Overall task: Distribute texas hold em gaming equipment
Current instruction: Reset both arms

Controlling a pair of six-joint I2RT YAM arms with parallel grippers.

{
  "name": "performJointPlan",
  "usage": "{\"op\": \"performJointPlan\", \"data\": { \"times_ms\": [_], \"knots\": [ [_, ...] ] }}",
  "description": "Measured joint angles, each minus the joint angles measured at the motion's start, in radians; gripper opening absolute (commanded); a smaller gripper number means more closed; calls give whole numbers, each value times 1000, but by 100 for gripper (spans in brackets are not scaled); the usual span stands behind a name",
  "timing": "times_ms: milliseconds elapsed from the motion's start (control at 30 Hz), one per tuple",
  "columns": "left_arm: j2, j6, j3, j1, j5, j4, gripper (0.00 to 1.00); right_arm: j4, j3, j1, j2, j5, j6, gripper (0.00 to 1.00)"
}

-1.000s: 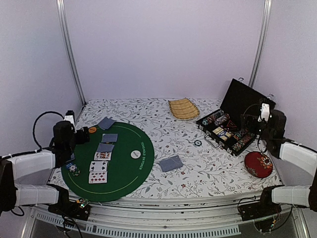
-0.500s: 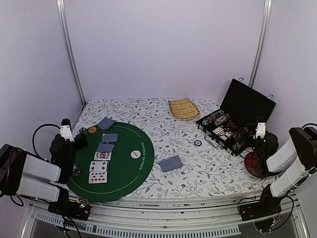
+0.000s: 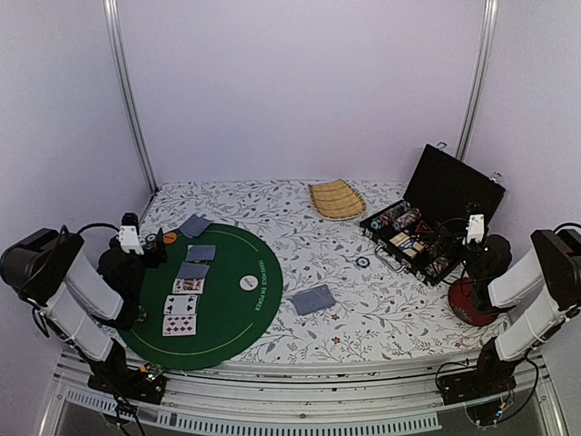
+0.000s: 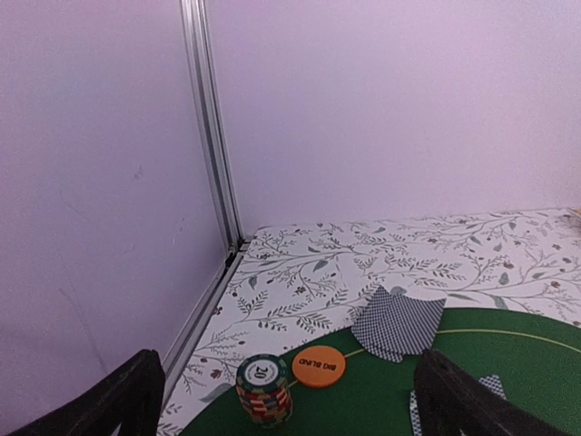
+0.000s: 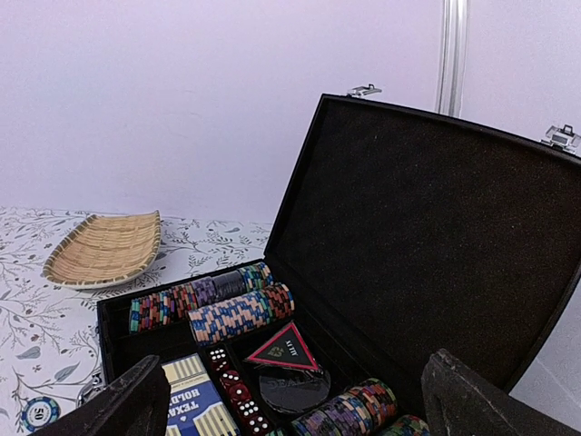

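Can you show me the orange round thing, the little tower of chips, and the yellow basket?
Orange token (image 4: 319, 366), left wrist view, on its printed top face.
Chip stack (image 4: 264, 404), left wrist view, on its striped side.
Woven tray (image 5: 104, 250), right wrist view, on its bare ribbed middle.

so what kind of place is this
Probably a robot lab booth set up for poker: plain walls with metal posts, two robot arms at the table's near edge, a green poker mat with cards, and an open chip case.
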Motion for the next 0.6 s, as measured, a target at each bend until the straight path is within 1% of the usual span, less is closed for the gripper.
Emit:
{"op": "performJointPlan", "data": {
  "times_ms": [233,600],
  "knots": [
    [-5,-2,70,14,26,-43,98,-15,0,0,0,0,0,99],
    [-5,-7,83,29,51,-105,98,-16,0,0,0,0,0,99]
  ]
}}
